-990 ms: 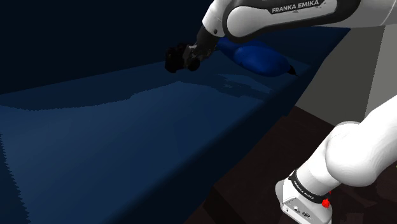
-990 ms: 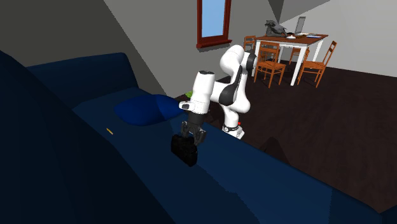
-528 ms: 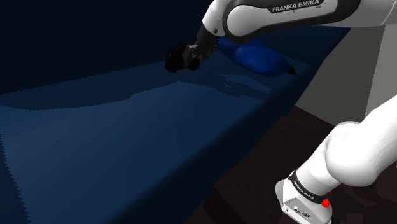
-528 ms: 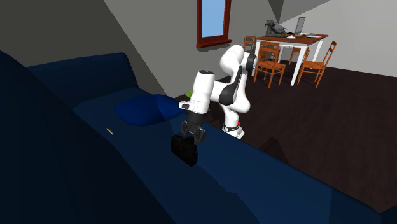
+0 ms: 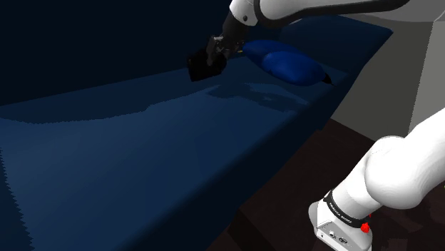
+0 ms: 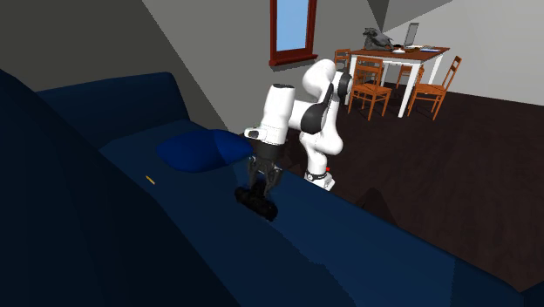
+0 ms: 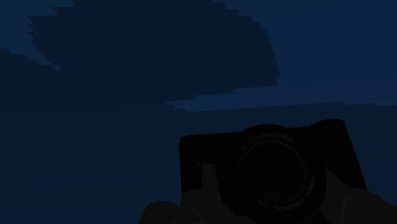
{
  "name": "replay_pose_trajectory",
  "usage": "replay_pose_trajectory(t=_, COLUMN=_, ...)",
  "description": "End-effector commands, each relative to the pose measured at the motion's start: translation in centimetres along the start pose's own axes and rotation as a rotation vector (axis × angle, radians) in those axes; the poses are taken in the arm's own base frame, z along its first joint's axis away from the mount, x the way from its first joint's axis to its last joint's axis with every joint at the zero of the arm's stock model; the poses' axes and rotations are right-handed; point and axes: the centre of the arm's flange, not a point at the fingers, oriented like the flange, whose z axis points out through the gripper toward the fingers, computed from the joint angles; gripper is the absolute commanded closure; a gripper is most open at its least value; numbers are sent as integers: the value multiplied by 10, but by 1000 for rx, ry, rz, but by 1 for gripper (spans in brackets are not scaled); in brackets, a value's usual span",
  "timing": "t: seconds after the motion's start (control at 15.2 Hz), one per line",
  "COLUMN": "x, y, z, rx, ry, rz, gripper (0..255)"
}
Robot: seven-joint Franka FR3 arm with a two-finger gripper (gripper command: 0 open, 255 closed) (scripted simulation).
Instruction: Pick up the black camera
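Pincer (image 6: 260, 183) clamped on black camera (image 6: 258, 202): in the wrist view the two fingers (image 7: 207, 183) press against either side of the body, with the round lens facing the hand camera between them. The camera sits over the seat of a dark blue sofa (image 6: 366, 244), close to the backrest. In the second exterior view it hangs tilted from the fingertips, one corner lower than the other. In the shoulder view the camera (image 5: 202, 68) lies across the line where seat meets backrest, and the pincer (image 5: 214, 55) comes down on it from the upper right. Cannot tell from any view whether its underside touches the seat fabric or is just clear of it. White arm (image 6: 283, 113) bends over the sofa edge, with its last link pointing nearly straight down at the seat. Blue cushion (image 5: 289, 64) lies on the seat just beside the arm, towards the shoulder view's right, apart from the camera. A small yellow item (image 6: 150, 180) lies on the seat near the backrest, well apart from the camera, too small to identify. Room beyond: red-framed window (image 6: 292, 30), wooden chairs (image 6: 370, 87), dark floor (image 6: 453, 174).
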Motion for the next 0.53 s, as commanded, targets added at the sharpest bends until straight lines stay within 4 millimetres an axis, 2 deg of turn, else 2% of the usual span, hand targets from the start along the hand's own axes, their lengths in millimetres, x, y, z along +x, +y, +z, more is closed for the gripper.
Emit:
replay_pose_trajectory(t=0.0, x=4, y=0, z=-10, rx=0, ry=0, rz=0, gripper=255)
replay_pose_trajectory(t=0.33, x=15, y=-2, z=-34, rx=0, ry=0, rz=0, gripper=255)
replay_pose_trajectory(t=0.46, x=15, y=-2, z=-35, rx=0, ry=0, rz=0, gripper=255)
